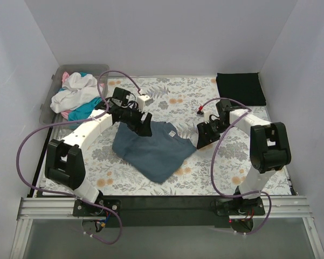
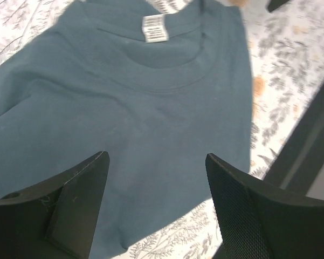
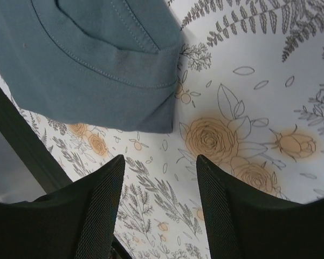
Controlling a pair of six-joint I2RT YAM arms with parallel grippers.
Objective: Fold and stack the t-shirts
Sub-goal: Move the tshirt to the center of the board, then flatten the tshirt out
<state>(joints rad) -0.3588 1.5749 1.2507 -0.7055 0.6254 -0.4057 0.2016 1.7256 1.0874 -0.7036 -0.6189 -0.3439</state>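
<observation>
The blue shirt [image 1: 153, 154] lies at the middle of the floral cloth [image 1: 183, 94], spread roughly flat but rumpled. Its collar points toward 1 o'clock, and the white neck label [image 1: 171, 134] faces up. The left gripper [image 1: 142, 127] sits at the shirt's 11 o'clock edge, over the fabric. In the left wrist view its jaws stand apart with nothing clamped between them. Blue cloth fills the gap below them, and the collar and label lie ahead at 12 o'clock. The tips do not touch the shirt. The right gripper [image 1: 206, 139] is at the shirt's 3 o'clock side, just beside the edge. In the right wrist view its jaws are also apart and hold nothing. They sit over bare patterned cloth, with an orange rose [image 3: 210, 140] just ahead of them. A stitched, folded corner of the shirt lies at 11 o'clock in that view, apart from both tips. A black shirt [image 1: 240, 89] lies folded flat at the table's 1 o'clock corner, close to the right arm. At 10 o'clock stands a clear bin [image 1: 94, 69] holding a loose heap. A white shirt [image 1: 75, 91] is on top, a teal shirt [image 1: 87, 108] is under it toward 5 o'clock, and a pink shirt [image 1: 68, 114] shows at the heap's 6 o'clock edge.
</observation>
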